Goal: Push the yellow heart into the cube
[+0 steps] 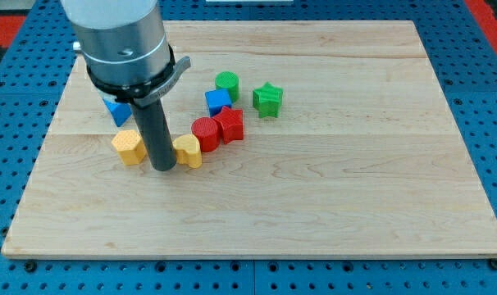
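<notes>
Wooden board [314, 213], largest thing and nearest the camera, lay on blue pegboard, its near edge bare. Arm carried no claw, only a dark rod, so nothing to report apart or together; my tip [164, 168] stood on the wood toward the board's left edge, between two yellow blocks. Yellow heart [188, 151] sat touching the tip's right side; a yellow hexagon-like block [129, 147] lay just beside the tip on its left. Red cylinder [205, 133] touched the heart's far-right side, with a red block [230, 124] against it. Blue cube [218, 102] stood beyond these, green cylinder [227, 84] behind it, green star [267, 99] nearer the right edge; a blue block [116, 111] showed partly behind the rod. Judged: push under way. Reds blocked the straight line, so the next move probably needed a steer round them.
</notes>
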Robot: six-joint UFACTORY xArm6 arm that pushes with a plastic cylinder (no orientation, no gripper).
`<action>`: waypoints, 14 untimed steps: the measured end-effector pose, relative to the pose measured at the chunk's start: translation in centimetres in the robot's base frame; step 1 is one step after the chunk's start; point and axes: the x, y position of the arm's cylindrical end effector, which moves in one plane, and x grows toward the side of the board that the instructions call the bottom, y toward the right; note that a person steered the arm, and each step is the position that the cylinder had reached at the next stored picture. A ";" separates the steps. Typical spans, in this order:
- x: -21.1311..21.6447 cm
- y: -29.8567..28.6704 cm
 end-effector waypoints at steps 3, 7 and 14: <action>-1.2 0.6; 5.5 -3.6; 1.3 4.7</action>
